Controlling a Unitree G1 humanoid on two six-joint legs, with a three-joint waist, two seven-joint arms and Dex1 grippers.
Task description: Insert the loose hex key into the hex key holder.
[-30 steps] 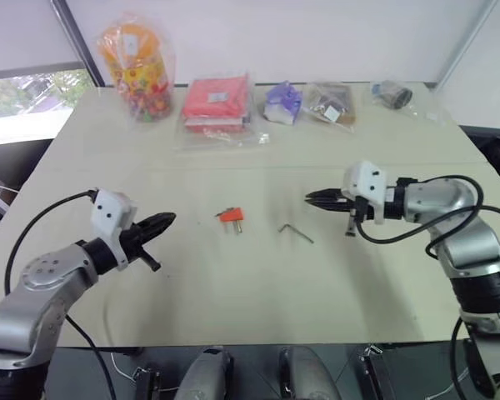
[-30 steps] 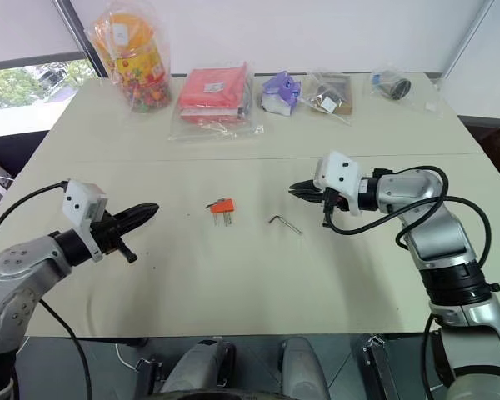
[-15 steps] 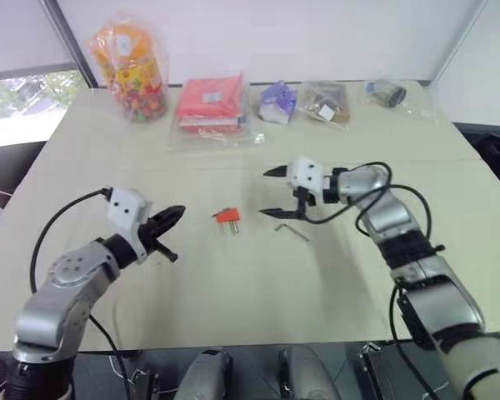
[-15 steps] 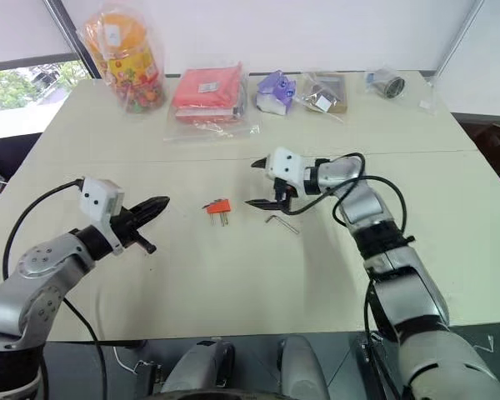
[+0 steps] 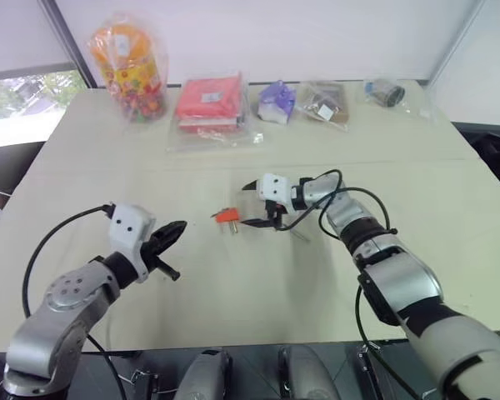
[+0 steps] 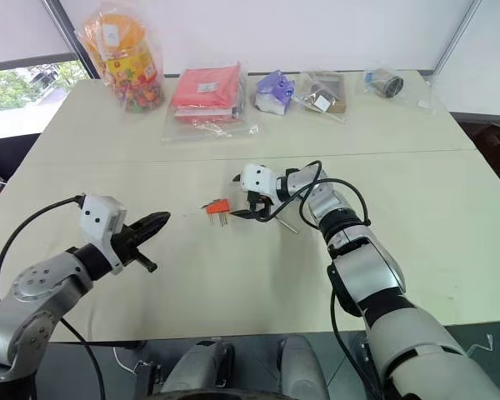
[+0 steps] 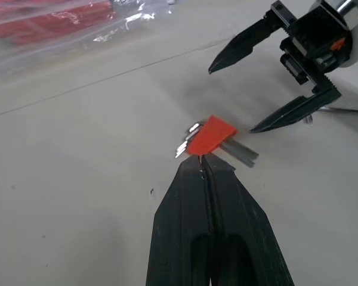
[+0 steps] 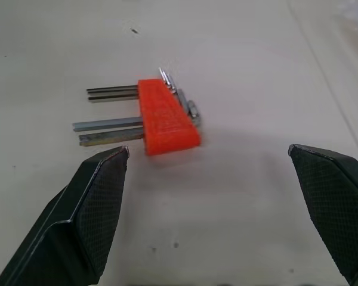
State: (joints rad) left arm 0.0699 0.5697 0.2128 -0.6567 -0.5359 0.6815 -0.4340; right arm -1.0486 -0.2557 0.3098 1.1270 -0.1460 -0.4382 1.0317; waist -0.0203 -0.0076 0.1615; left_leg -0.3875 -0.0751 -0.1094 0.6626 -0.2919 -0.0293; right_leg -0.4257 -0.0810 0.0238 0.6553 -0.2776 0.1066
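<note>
Hex key holder (image 5: 227, 215) lies flat on the pale table (image 5: 233, 283), its orange-red block with several short keys sticking out toward the near edge. Nearest, the left hand (image 5: 177, 227) hangs low over the table with its two black fingers pressed together, pointing toward the holder and apart from it. Just beyond, the right hand (image 5: 250, 203) hovers beside the holder, its fingers spread wide and empty. The loose hex key (image 5: 299, 235) lies on the table under the right arm. Far back, bagged items line the table, among them a red packet (image 5: 210, 100).
</note>
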